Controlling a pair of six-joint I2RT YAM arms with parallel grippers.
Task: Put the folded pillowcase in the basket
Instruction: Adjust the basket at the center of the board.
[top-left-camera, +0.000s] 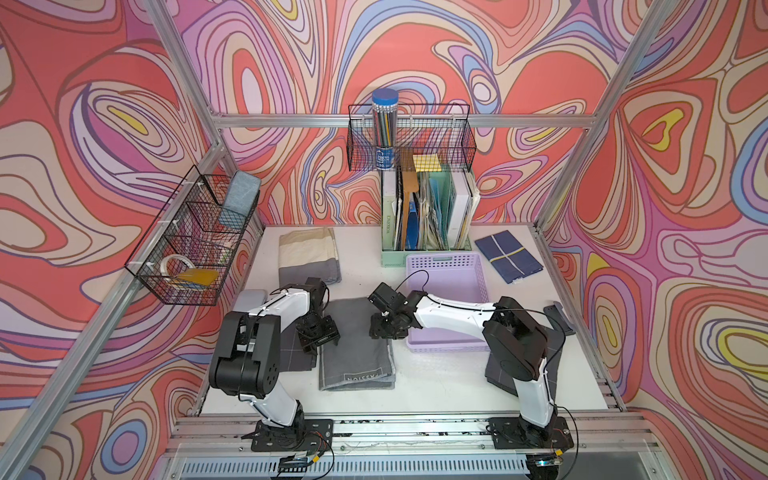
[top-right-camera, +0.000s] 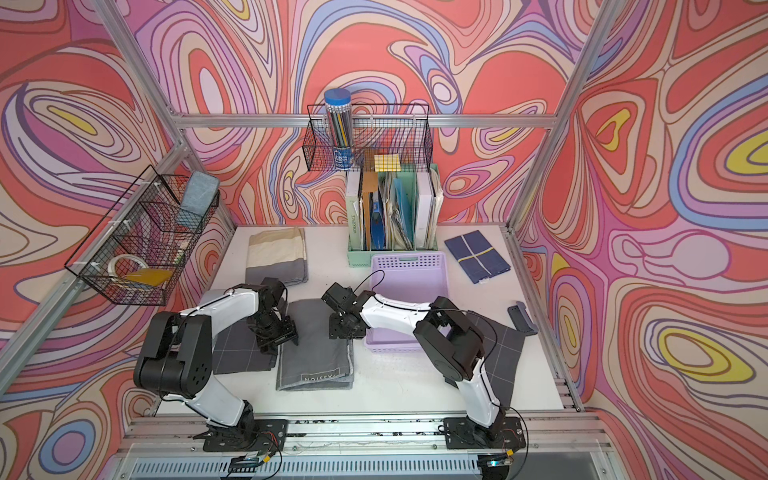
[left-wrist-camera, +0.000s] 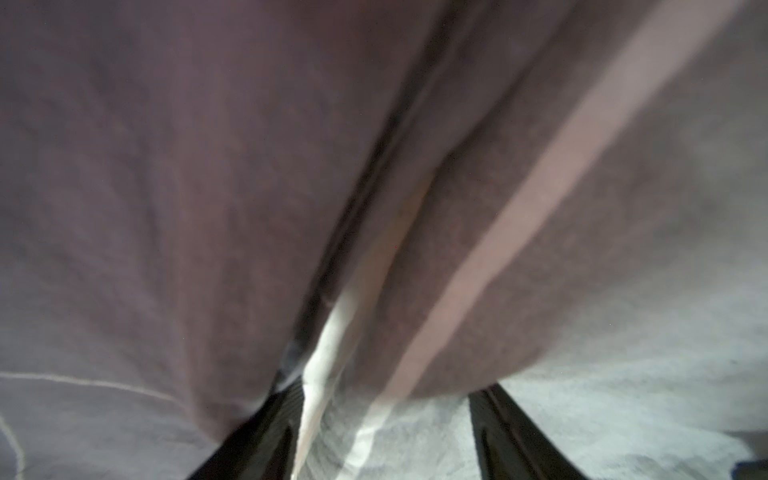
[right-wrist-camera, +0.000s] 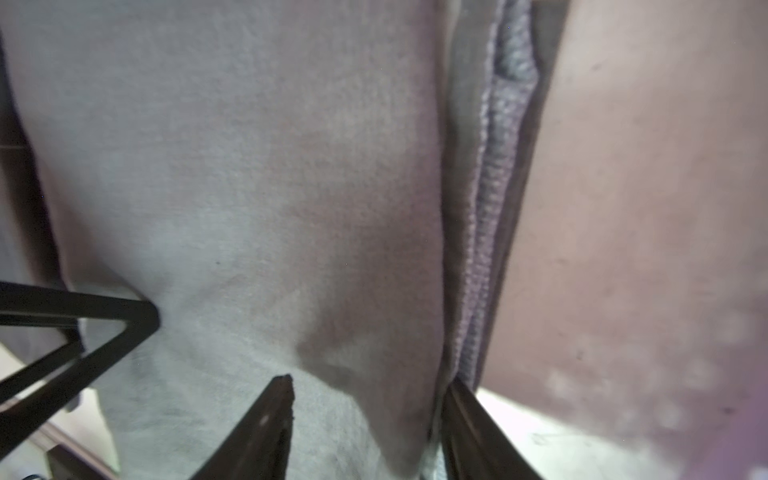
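Up close it's mostly grey pillowcase, lying flat with its stacked folded edges running right down the middle of the shot. The right gripper is straddling that edge: one black finger is on top of the cloth, the other's right at the folds, and there's a clear gap between them with a little wrinkle in the fabric. Off to one side the left gripper's finger pokes onto the cloth too. Past the edge there's pale table, and the basket is just a lilac blur in the corner.
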